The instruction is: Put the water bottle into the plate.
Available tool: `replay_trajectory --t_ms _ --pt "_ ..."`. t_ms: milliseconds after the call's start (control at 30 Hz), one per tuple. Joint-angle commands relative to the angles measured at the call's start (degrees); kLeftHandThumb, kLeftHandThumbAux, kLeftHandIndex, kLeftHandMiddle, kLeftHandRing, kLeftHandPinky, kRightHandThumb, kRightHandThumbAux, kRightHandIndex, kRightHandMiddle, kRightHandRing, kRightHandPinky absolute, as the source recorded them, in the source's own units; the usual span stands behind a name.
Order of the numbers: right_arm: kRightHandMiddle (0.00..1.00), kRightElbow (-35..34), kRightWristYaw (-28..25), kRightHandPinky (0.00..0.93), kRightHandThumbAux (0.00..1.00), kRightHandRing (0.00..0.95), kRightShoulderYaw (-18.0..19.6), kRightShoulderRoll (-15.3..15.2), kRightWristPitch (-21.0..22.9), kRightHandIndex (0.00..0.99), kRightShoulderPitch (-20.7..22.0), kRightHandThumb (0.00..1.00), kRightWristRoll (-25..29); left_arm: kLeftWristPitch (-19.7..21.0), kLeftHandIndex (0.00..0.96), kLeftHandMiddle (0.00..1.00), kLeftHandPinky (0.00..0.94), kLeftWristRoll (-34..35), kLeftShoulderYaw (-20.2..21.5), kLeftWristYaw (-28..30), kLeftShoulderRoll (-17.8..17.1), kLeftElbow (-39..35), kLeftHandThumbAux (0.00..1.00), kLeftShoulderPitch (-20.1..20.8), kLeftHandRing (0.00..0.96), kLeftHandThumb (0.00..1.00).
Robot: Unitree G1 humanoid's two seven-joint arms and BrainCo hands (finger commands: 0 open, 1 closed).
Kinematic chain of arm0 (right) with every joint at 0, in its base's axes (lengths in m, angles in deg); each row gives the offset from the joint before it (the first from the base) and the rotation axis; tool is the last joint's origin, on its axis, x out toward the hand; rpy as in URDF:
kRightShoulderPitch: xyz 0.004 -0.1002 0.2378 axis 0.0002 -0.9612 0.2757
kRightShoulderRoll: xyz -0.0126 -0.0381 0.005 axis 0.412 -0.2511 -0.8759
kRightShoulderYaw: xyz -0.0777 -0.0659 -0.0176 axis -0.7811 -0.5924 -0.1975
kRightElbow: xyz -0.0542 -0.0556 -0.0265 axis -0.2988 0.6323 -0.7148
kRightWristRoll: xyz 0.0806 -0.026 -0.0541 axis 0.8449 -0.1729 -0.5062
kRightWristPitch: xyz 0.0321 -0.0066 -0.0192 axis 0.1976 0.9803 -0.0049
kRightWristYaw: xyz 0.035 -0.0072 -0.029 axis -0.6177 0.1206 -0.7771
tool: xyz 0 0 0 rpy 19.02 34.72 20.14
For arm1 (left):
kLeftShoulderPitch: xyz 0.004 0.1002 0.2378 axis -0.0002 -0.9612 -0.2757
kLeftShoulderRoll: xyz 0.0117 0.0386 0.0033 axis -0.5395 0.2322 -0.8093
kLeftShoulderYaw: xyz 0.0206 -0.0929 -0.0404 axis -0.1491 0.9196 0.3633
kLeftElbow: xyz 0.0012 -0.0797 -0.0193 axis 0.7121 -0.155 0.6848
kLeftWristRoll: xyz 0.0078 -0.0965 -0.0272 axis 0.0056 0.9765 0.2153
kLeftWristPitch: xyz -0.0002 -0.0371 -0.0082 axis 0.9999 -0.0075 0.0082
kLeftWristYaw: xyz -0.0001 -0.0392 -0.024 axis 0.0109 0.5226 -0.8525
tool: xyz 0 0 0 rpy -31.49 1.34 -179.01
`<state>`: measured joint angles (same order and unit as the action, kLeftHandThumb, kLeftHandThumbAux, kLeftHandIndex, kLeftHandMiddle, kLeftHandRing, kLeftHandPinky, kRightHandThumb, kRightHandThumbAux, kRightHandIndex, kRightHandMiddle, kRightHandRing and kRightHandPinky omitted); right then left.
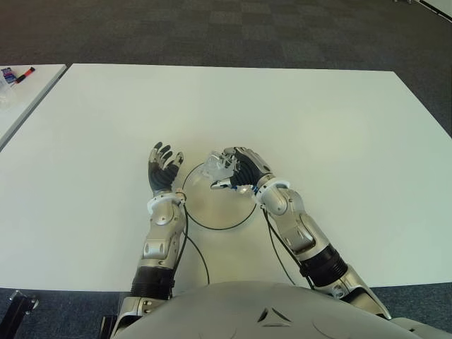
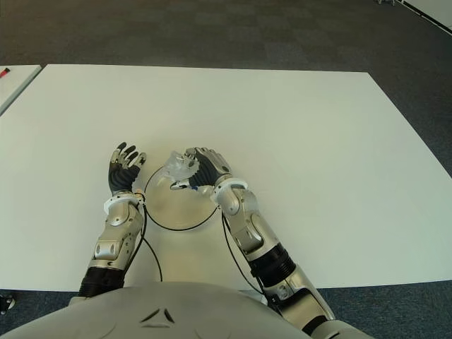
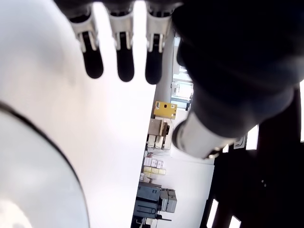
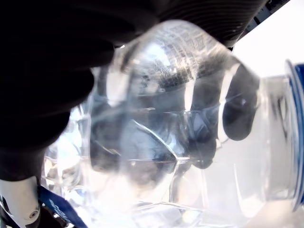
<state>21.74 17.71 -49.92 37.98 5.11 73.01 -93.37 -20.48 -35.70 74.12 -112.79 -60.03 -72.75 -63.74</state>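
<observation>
The robot's two arms are clad in silver-grey metallic shells, segmented at the joints, with black ribbed collars near the elbows; each wrist carries a white ring-shaped cuff; the left hand (image 1: 164,169) and the right hand (image 1: 244,171) have dark, near-black palms and fingers with lighter grey and white knuckle housings; in the left wrist view the fingertips (image 3: 93,62) are rounded black pads set in pale sockets; thin black cables run from each wrist back along the forearms toward the torso; the chest is a smooth light-grey shell bearing a small dark triangular mark.
</observation>
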Motion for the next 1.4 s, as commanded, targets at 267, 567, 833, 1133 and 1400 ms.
replay_trajectory --t_ms 267,567,833,1133,1400 --pt "0.529 1.58 -1.91 0.831 0.681 0.846 -0.6 0.65 -1.73 0.391 1.06 0.852 1.22 0.23 0.17 0.226 0.238 0.01 -0.15 -1.17 6.32 0.48 0.843 0.1 0.213 0.364" --pt "0.527 3.07 -3.4 0.809 0.681 0.836 -1.63 0.74 -3.03 0.392 0.76 0.852 2.04 -0.23 0.19 0.229 0.24 -0.3 -0.14 -0.98 5.96 1.4 0.857 0.6 0.222 0.322" --pt "0.528 4.94 -3.65 0.783 0.68 0.828 -2.22 0.53 -5.07 0.395 0.72 0.852 2.93 -1.67 0.175 0.222 0.234 -0.53 -0.23 -0.65 5.77 2.12 0.883 0.72 0.219 0.208" --pt "0.53 7.03 -3.38 0.752 0.679 0.828 -2.93 0.29 -7.45 0.397 0.53 0.853 2.85 -2.98 0.166 0.228 0.227 -0.89 -0.22 -0.7 5.63 3.04 0.911 0.92 0.222 0.124" --pt "0.53 8.65 -3.78 0.792 0.678 0.829 -3.74 -0.52 -9.78 0.4 1.27 0.854 1.84 -3.83 0.165 0.235 0.231 -0.87 -0.06 -0.6 5.53 3.65 0.923 1.13 0.227 0.091"
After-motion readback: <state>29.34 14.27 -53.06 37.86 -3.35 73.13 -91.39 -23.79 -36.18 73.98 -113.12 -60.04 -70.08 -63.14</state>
